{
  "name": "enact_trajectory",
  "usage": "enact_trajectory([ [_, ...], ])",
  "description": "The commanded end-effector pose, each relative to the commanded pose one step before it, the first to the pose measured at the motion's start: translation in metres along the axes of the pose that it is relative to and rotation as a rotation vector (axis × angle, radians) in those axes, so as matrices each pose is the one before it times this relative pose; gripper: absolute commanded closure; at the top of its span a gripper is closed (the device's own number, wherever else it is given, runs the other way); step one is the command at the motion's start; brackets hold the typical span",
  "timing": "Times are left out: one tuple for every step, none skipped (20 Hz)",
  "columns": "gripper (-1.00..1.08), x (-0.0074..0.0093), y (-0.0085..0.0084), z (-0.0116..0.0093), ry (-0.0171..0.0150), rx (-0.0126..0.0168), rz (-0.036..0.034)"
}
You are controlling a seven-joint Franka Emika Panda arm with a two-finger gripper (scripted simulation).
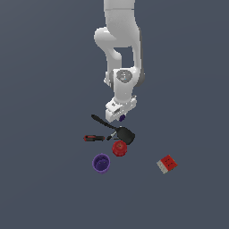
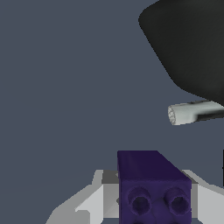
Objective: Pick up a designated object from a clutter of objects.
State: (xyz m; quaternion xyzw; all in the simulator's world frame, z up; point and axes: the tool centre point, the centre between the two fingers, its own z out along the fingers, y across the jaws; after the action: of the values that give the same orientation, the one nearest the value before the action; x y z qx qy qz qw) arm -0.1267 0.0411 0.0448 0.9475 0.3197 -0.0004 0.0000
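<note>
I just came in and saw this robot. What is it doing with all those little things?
The white robot arm's tool is down at a tiny purple block, which sits between its fingers. The black spatula, red apple, purple cup, red-handled tool and red-white box lie nearby.

This is no real room but a simulated test scene. A flat, uniform grey-blue floor point(image 1: 40, 188) fills the exterior view from edge to edge, with no walls, furniture or horizon. The white robot arm point(image 1: 120, 49) enters from the top centre, smooth and untextured. Below it, in the middle of the frame, a few plainly rendered household items lie scattered: a black spatula point(image 1: 121, 132), a red apple point(image 1: 119, 148), a purple cup point(image 1: 101, 163) and a red-white box point(image 1: 167, 164).
</note>
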Motion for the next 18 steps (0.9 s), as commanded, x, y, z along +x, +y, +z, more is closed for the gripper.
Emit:
enact_trajectory([
  [1.08,-0.00358,0.01016,-0.01173,0.00059,-0.00046,0.0004],
  [1.08,-0.00168,0.00466,-0.00544,0.0,0.0,0.0],
  [1.08,-0.00177,0.00495,-0.00581,0.0,0.0,0.0],
  [1.08,-0.00187,0.00524,-0.00618,0.0,0.0,0.0],
  [1.08,-0.00195,0.00553,-0.0065,0.00029,0.00061,-0.00014],
  [1.08,-0.00205,0.00583,-0.00691,0.0004,0.00055,-0.00013],
  [1.08,-0.00214,0.00612,-0.00728,0.0,0.0,0.0],
  [1.08,-0.00226,0.00644,-0.00769,0.00046,0.0005,-0.0001],
  [1.08,-0.00235,0.00673,-0.00804,0.00047,0.0005,-0.0001],
  [1.08,-0.00235,0.00677,-0.00809,0.0,0.0,0.0],
  [1.08,-0.00238,0.0068,-0.00812,0.00049,0.00048,-0.00009],
  [1.08,-0.00235,0.00678,-0.0081,0.0,0.0,0.0],
  [1.08,-0.0024,0.00685,-0.00815,0.0005,0.00047,-0.00007],
  [1.08,-0.00237,0.00685,-0.00815,0.0,0.0,0.0],
  [1.08,-0.00238,0.00689,-0.00818,0.0,0.0,0.0],
  [1.08,-0.00248,0.00702,-0.00826,0.00053,0.00044,0.0],
  [1.08,-0.00241,0.00701,-0.00828,0.0,0.0,0.0],
  [1.08,-0.00242,0.00708,-0.00833,0.0,0.0,0.0],
])
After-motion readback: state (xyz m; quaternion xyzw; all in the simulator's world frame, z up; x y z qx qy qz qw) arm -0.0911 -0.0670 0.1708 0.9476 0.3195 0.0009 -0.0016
